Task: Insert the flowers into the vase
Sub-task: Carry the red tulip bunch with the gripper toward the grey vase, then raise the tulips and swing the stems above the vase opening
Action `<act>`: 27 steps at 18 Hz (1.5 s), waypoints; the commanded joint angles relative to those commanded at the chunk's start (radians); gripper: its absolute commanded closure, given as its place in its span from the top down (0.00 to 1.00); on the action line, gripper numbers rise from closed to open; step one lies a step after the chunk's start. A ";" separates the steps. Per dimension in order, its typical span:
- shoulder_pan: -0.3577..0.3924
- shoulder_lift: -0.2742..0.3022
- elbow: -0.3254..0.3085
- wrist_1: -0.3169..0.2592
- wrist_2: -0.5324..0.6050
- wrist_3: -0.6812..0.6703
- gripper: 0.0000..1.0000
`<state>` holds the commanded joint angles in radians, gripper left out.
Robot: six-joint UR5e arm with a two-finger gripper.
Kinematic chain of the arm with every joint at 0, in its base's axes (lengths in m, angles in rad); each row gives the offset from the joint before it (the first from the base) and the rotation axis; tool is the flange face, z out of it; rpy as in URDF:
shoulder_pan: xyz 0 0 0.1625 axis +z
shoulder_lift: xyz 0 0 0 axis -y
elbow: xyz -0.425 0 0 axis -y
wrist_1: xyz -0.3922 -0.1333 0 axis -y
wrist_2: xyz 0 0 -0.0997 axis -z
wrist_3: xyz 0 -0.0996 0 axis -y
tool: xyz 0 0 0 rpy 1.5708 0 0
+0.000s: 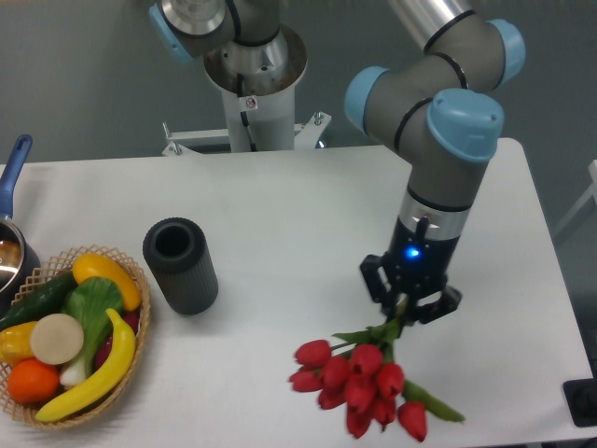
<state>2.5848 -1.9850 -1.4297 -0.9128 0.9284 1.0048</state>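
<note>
The white rectangular table is bearing the dark ribbed cylindrical vase at its left — upright, well apart from the black two-finger gripper, whose fingers are clamping the green stems of the red tulip bunch near the front edge.

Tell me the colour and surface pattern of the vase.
Dark grey-black with fine ribbing down its sides, seen in the fixed camera view: the vase.

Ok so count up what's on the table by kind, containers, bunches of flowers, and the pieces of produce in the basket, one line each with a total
Containers: 3, the vase, the wicker basket and the blue-handled pot
Bunches of flowers: 1, the flowers held by the gripper
Produce pieces visible in the basket: about 8, some partly hidden
Total: about 12
</note>
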 joint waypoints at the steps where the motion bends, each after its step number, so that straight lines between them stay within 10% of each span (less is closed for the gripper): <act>1: 0.000 0.003 0.000 0.002 -0.038 -0.002 0.00; 18: 0.021 0.094 -0.140 0.112 -0.601 0.006 0.00; 27: 0.006 0.136 -0.242 0.115 -0.675 0.009 0.00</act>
<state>2.5909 -1.8486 -1.6716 -0.7977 0.2534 1.0139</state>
